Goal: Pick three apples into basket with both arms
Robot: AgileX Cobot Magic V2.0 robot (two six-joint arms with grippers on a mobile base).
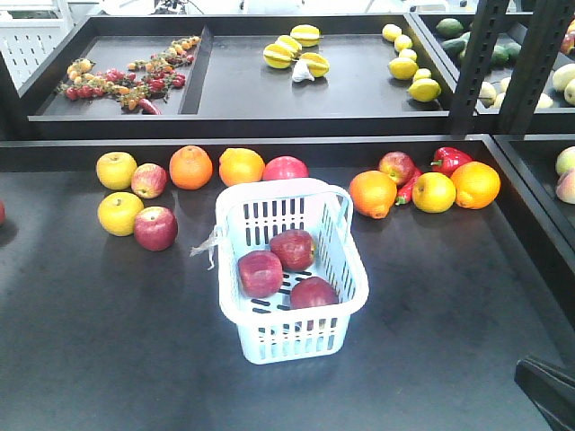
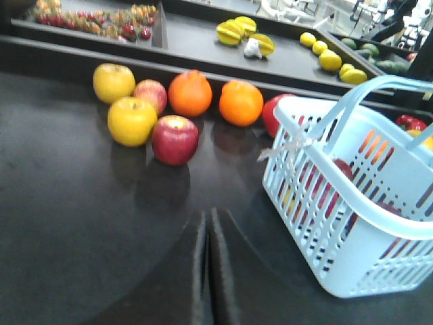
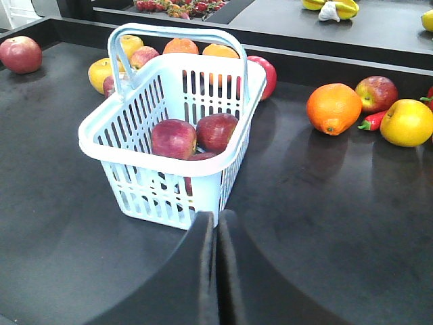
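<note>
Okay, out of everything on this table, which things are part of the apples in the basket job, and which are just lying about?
Part of the job:
- three apples, already in the basket
- basket
- left gripper and right gripper, fingers closed and empty

Just lying about:
- oranges
- yellow fruits
- spare red apples
- red pepper

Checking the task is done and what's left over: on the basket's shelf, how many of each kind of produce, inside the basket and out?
Apples inside basket: 3
Loose red apples: 5
Oranges: 4
Yellow fruits: 3
Red peppers: 2
Total: 17
</note>
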